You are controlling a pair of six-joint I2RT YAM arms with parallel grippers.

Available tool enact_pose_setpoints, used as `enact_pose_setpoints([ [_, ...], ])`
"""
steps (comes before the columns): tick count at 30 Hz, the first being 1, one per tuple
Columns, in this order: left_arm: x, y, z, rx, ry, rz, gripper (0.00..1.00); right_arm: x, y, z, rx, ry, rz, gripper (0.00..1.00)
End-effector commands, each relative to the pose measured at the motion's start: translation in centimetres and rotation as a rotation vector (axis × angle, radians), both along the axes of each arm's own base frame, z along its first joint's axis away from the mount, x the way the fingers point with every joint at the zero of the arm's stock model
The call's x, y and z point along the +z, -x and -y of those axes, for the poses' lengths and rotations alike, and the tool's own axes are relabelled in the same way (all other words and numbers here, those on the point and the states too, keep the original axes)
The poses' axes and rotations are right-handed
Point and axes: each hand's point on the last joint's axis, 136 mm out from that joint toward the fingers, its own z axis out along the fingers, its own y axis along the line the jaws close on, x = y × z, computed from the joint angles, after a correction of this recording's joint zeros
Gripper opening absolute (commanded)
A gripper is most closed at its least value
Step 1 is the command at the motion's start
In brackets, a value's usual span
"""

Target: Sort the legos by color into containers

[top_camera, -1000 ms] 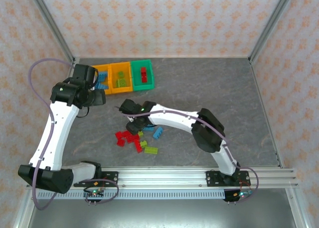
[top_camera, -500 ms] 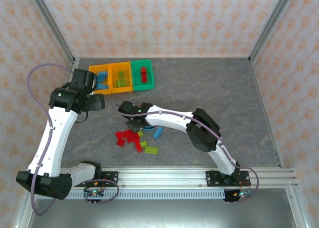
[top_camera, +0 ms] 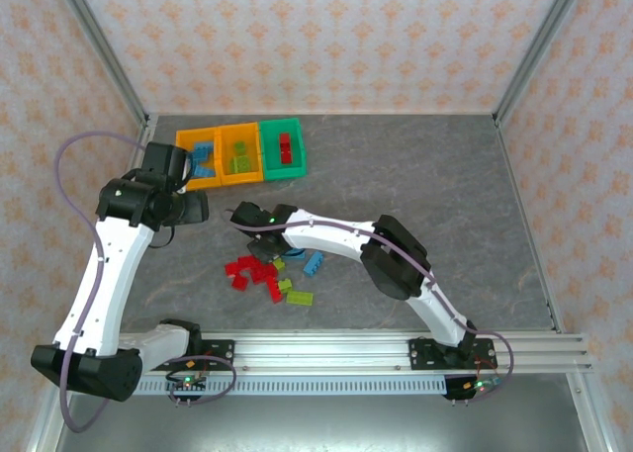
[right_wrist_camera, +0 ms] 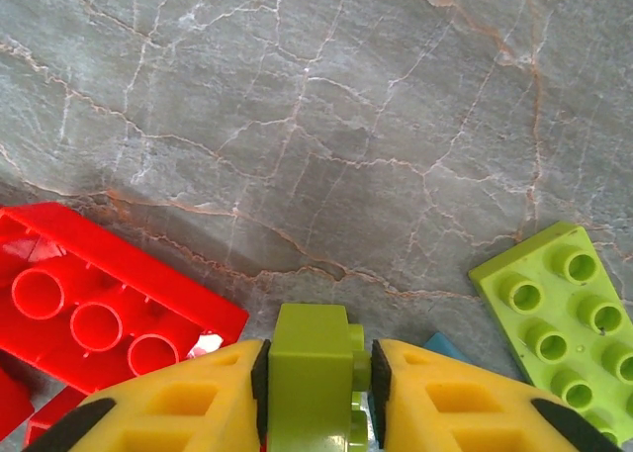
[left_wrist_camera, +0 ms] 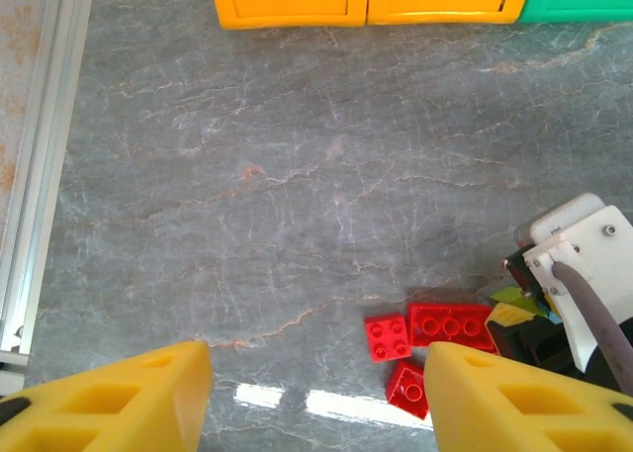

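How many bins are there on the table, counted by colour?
Orange-yellow bins: 2
Green bin: 1
Total: 3

Grey stone-look table point(top_camera: 425, 165) with thin white and orange lines. Two orange-yellow bins point(top_camera: 220, 155), one green bin point(top_camera: 281, 125). Red legos point(top_camera: 243, 272), light blue legos point(top_camera: 315, 263), lime green legos point(top_camera: 300, 298). Yellow fingers point(right_wrist_camera: 188, 403) with black edges. Pale wallpaper point(top_camera: 326, 46) with orange flower shapes.
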Motion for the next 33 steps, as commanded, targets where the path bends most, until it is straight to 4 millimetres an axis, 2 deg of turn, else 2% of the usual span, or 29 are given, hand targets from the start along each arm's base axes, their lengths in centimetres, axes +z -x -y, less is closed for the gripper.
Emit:
enact_pose_setpoints([
  [1,0.1,0.8,-0.3,0.018,0.001,0.005,0.59,0.0,-0.5,0.8,-0.027,0.037,0.015,0.4],
  [7,-0.2,1.0,-0.3,0.026,0.005,0.005,0.59,-1.2,0.2,1.1,0.004,0.066,-0.027,0.43],
  [13,-0.7,0.9,-0.2,0.033,0.017,-0.001,0.59,-2.1,0.4,0.3,0.027,0.058,-0.053,0.37],
  [17,-0.7,0.9,-0.3,0.032,0.01,-0.002,0.59,-1.1,-0.3,0.2,0.011,0.041,-0.022,0.29],
  [20,-0.4,1.0,-0.3,0.029,0.007,0.002,0.59,1.8,-1.7,0.0,-0.037,-0.041,0.011,0.23],
  [24,0.7,0.9,-0.1,0.026,0.025,0.039,0.59,8.5,-5.1,0.2,-0.15,-0.212,0.097,0.21],
  [27,1.4,0.5,0.5,0.022,0.065,0.072,0.59,12.7,-8.1,0.2,-0.221,-0.333,0.177,0.21],
  [30,1.8,0.0,1.2,0.015,0.108,0.094,0.6,15.2,-11.6,-0.6,-0.274,-0.427,0.273,0.22],
  [33,1.7,-0.2,1.9,0.013,0.155,0.097,0.61,16.1,-15.7,-2.1,-0.325,-0.5,0.347,0.22],
])
